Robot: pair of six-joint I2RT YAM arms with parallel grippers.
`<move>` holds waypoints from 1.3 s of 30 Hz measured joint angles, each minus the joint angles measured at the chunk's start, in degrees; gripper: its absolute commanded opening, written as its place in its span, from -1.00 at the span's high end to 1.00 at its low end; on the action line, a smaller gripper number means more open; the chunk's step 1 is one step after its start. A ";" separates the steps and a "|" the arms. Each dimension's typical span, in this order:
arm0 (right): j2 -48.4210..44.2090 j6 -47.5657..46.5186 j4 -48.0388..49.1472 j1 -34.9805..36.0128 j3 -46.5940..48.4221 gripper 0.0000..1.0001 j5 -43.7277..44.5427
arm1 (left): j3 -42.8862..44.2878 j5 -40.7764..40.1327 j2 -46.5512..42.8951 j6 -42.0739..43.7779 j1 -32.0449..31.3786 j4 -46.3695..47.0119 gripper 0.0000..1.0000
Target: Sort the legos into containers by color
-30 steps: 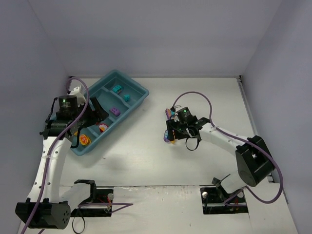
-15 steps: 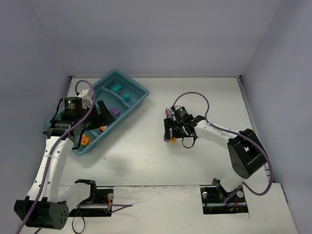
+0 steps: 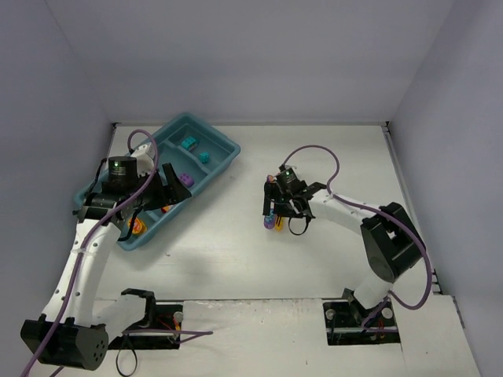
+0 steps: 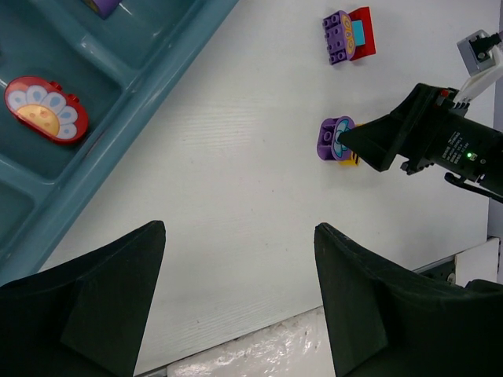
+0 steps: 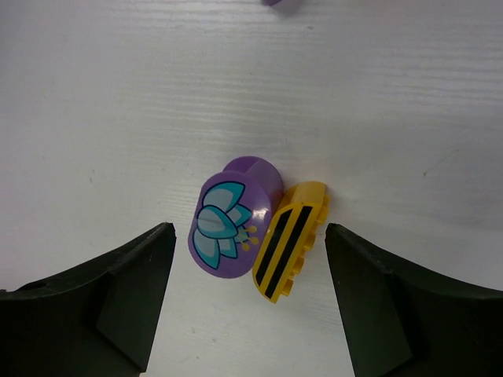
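The teal-blue tray (image 3: 224,149) lies at the back left, and it also shows in the left wrist view (image 4: 157,59). It holds two teal bricks (image 3: 189,143), a purple brick (image 3: 183,179), a red flower brick (image 4: 45,110) and an orange one (image 3: 136,226). On the table a purple flower brick (image 5: 232,228) touches a yellow striped brick (image 5: 289,239). My right gripper (image 5: 246,236) is open and straddles this pair from above; in the top view it (image 3: 271,210) hangs over them. A purple-and-red brick (image 4: 350,35) lies just beyond. My left gripper (image 4: 238,232) is open and empty, above the tray's right rim (image 3: 163,188).
The right arm's black wrist (image 4: 416,137) sits beside the purple and yellow pair. Grey walls close the table at the back and both sides. Both arm bases (image 3: 149,314) stand at the near edge, with purple cables looping over the arms.
My left gripper has swung right, from over the tray toward its right rim. My right gripper has shifted a little and stayed over the purple and yellow pair.
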 measured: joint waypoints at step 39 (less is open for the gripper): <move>4.90 3.72 -0.66 3.37 3.82 1.00 3.43 | -6.64 0.50 0.28 -7.65 -12.44 5.99 -0.39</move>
